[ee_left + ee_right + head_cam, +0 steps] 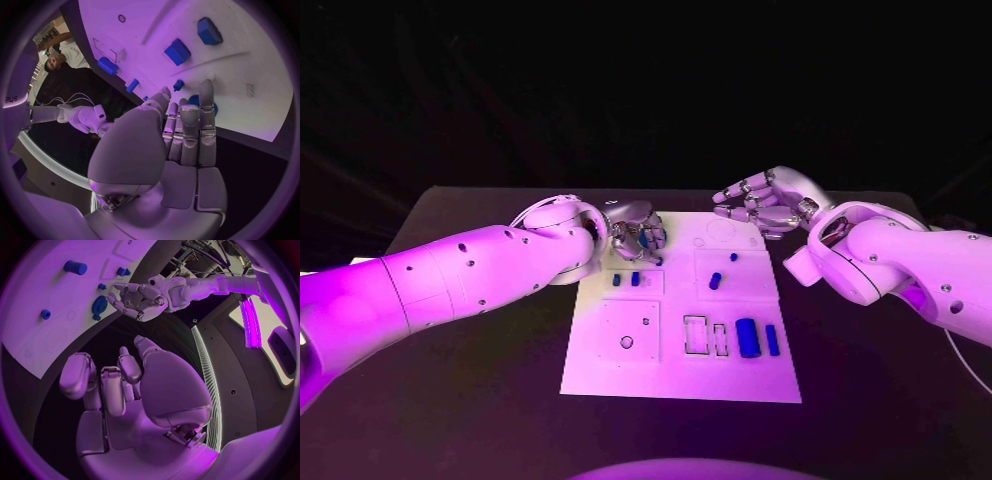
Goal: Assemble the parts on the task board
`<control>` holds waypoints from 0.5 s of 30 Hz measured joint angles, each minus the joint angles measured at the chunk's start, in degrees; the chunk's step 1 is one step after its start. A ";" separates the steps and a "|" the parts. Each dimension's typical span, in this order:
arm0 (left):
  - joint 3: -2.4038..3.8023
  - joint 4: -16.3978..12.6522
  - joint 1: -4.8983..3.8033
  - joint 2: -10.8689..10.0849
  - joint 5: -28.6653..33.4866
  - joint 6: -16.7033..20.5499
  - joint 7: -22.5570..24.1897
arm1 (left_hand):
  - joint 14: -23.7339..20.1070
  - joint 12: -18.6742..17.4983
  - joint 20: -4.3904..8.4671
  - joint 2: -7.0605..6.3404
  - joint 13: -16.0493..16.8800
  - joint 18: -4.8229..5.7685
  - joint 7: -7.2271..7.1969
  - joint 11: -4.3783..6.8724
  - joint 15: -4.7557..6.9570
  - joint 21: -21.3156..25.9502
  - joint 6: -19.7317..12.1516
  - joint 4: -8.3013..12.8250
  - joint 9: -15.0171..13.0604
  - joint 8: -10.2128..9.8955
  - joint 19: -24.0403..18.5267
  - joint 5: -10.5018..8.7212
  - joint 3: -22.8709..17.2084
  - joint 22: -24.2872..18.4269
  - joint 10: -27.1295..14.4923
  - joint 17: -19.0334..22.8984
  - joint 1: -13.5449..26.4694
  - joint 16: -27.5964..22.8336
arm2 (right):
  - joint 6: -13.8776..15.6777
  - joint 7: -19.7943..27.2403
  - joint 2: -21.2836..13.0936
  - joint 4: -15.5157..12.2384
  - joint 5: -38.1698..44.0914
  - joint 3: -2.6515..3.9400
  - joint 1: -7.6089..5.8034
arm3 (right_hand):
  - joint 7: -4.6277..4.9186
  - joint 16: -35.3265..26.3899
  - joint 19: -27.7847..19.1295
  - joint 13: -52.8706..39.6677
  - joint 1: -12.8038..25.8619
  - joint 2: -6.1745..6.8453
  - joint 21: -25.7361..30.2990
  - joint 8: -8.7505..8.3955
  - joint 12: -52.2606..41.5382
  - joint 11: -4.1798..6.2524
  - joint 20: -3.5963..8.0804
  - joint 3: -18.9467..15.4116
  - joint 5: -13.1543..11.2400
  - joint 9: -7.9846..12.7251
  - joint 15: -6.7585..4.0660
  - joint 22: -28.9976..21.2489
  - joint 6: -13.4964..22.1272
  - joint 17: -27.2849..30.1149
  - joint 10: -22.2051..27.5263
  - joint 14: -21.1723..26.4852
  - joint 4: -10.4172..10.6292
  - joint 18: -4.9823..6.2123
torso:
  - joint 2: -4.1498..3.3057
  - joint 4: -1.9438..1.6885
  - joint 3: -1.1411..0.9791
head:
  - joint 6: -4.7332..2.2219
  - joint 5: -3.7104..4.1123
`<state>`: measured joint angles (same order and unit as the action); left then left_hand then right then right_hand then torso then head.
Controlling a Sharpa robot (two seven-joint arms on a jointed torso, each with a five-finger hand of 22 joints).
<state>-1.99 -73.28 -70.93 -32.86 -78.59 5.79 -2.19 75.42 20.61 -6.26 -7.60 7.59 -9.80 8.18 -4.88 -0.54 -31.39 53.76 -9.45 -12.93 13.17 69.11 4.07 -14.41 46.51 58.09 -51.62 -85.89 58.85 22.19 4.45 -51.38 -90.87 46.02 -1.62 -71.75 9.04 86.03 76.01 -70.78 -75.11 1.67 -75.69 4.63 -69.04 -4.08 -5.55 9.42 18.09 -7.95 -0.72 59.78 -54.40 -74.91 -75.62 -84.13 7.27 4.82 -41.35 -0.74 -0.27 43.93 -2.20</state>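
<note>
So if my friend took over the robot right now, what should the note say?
Left hand: over the far left part of the task board, fingers around a round blue part; whether it grips it is unclear.
Right hand: open, above the board's far right corner, holding nothing.
Small blue parts lie mid-board; two blue bars sit at the near right.
Done: unclear. Left: most parts look loose.

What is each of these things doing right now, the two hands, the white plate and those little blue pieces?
Left silver hand: over the white task board's far left part, fingers at a round blue part; grip unclear.
Right silver hand: empty, fingers curled, off the board's far right corner.
Two long blue blocks: lying flat.
</note>
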 measured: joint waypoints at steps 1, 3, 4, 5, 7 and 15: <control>0.00 0.27 0.02 0.19 -0.65 -0.08 -0.20 | 0.00 -0.20 0.00 -0.22 -0.11 0.00 -0.10 0.00 0.00 -0.06 0.13 -0.10 0.08 -0.09 0.00 0.00 0.10 0.10 0.00 -0.05 0.22 0.16 | 0.02 0.02 0.00 0.00 0.05 0.00 0.00 | 0.00 0.00 0.00 0.00 0.00 0.00 0.00 0.00 0.00 0.00 0.00 0.00 0.00 0.00 0.00 0.00 0.00 0.00 0.00 0.00 0.00 0.00 | 0.01 0.00 -0.03 | 0.00 0.00; 0.00 0.70 0.03 0.49 -1.49 -0.27 -0.52 | 0.00 -0.35 -0.17 -0.33 -0.28 -0.01 -0.25 0.00 0.00 -0.89 0.65 -0.10 0.14 -0.09 0.46 0.00 0.10 0.82 0.00 -0.50 0.33 0.77 | 0.04 0.04 0.00 -0.01 0.09 0.00 0.01 | 0.00 0.00 0.00 0.00 0.00 0.00 0.00 0.00 0.00 0.00 0.00 0.00 0.00 0.00 0.00 0.00 0.00 0.00 0.00 0.00 0.00 0.00 | 0.01 -0.01 -0.05 | 0.04 0.07; 0.00 0.90 0.03 0.64 -1.84 -0.40 -0.67 | 0.13 -0.35 -0.17 -0.33 -0.33 -0.01 -0.31 0.00 0.12 -1.65 0.71 -0.10 0.20 -0.09 0.85 0.00 0.10 1.39 0.00 -0.94 0.33 1.30 | 0.05 0.05 0.00 -0.01 0.10 0.00 0.01 | 0.00 0.00 0.00 0.00 0.00 0.00 0.00 0.00 0.00 0.00 0.00 0.00 0.00 0.00 0.00 0.00 0.00 0.00 0.00 0.00 0.00 0.00 | 0.01 -0.03 -0.07 | 0.05 0.09; 0.00 1.06 0.03 0.80 -2.13 -0.51 -0.80 | 0.69 -0.35 -0.11 -0.33 -0.41 -0.01 -0.30 0.00 0.11 -2.65 1.10 -0.10 0.27 -0.09 1.34 0.00 0.10 2.20 0.00 -1.55 0.33 1.98 | 0.06 0.06 0.00 -0.01 0.10 0.00 0.01 | 0.00 0.00 0.00 0.00 0.00 0.00 0.00 0.00 0.00 0.00 0.00 0.00 0.00 0.00 0.00 0.00 0.00 0.00 0.00 0.00 0.00 0.00 | 0.02 -0.05 -0.08 | 0.05 0.11; 0.00 1.49 0.05 1.21 -2.71 -0.83 -1.07 | 1.29 -0.68 -0.03 -0.33 -0.62 -0.01 -0.43 0.12 0.29 -4.67 1.23 -0.10 0.46 -0.13 2.15 0.00 0.10 3.76 0.53 -2.78 0.33 3.36 | 0.08 0.09 0.03 -0.03 0.10 0.00 0.01 | 0.00 0.00 0.00 0.00 0.00 0.00 0.00 0.00 0.00 0.00 0.00 0.00 0.00 0.00 0.00 0.00 0.00 0.00 0.00 0.00 0.00 0.00 | 0.03 -0.08 -0.08 | 0.05 0.13; 0.01 2.89 0.09 2.66 -4.04 -1.99 -1.79 | 3.55 -1.77 0.31 0.12 -1.52 0.92 -0.52 0.30 0.51 -13.03 2.15 0.30 1.30 -1.41 5.21 0.00 -0.80 10.48 1.52 -7.95 -0.12 9.14 | 0.12 0.16 0.06 -0.04 0.10 0.00 0.01 | 0.00 0.00 0.00 0.00 0.00 0.00 0.00 0.00 0.00 0.00 0.00 0.00 0.00 0.01 0.00 0.00 0.00 0.01 0.00 0.00 0.00 0.00 | 0.08 -0.05 -0.08 | -0.05 0.05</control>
<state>-1.98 -70.39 -70.85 -30.20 -82.63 3.79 -3.99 78.97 18.84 -5.94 -7.47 6.07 -8.88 7.67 -4.58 -0.02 -44.41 55.91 -9.15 -11.63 11.76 74.33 4.08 -15.21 56.99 59.62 -59.57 -86.01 67.99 22.31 4.60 -51.33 -90.91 46.12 -1.62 -71.73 9.04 86.03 76.01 -70.78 -75.11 1.67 -75.69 4.63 -69.04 -4.07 -5.55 9.42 18.09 -7.94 -0.72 59.79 -54.40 -74.91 -75.62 -84.13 7.27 4.83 -41.28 -0.80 -0.35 43.87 -2.15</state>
